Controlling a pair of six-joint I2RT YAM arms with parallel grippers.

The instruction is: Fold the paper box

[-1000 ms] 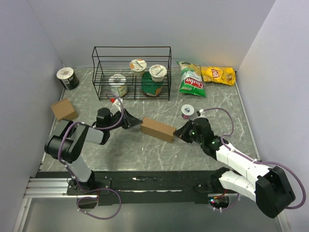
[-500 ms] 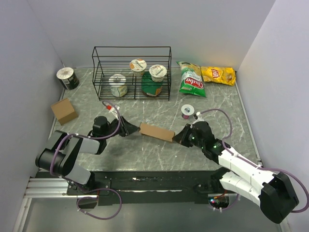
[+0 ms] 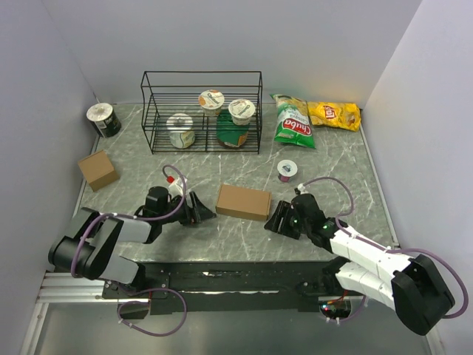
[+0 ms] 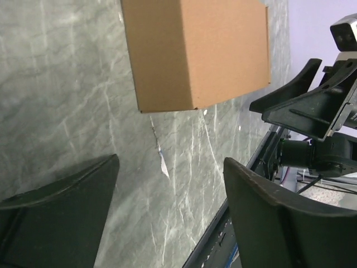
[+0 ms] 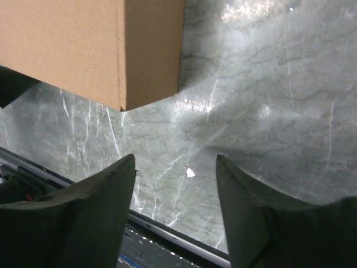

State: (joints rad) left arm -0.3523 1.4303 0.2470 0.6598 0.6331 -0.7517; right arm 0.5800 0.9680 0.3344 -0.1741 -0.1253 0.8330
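The rack [image 3: 201, 111] held cups [image 3: 211, 100]. The left gripper [image 3: 204, 208] and right gripper [image 3: 274, 220] had released the box [image 3: 243, 201], jaws spread wide.

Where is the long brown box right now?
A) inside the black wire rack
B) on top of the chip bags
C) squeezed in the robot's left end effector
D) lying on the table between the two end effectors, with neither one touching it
D: the paper box lies flat on the table, and the left end effector and right end effector are both open, each with a gap to it.
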